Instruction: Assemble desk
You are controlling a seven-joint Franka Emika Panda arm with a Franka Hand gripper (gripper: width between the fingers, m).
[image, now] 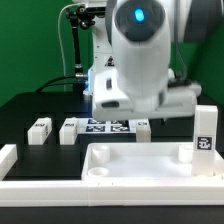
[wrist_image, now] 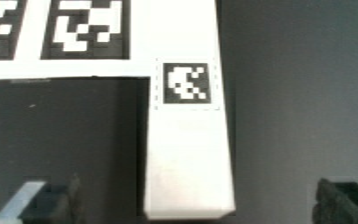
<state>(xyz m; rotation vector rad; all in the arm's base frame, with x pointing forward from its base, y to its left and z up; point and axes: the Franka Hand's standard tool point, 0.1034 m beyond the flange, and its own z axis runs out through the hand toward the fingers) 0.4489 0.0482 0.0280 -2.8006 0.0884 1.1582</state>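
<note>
White plastic desk leg (wrist_image: 190,140) is framed straight below the open hand (wrist_image: 190,203), centred between its spread fingers (wrist_image: 30,200), its long axis crossing their closing line squarely.

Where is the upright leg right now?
In the exterior view, the upright leg stands on the tabletop, at its near corner on the exterior view's right.

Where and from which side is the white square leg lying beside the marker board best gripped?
Likely from straight above, closing on the two long side faces of the white square plastic leg near mid-length. It lies flat with the dark table bare on both sides, and the open gripper straddles it.
</note>
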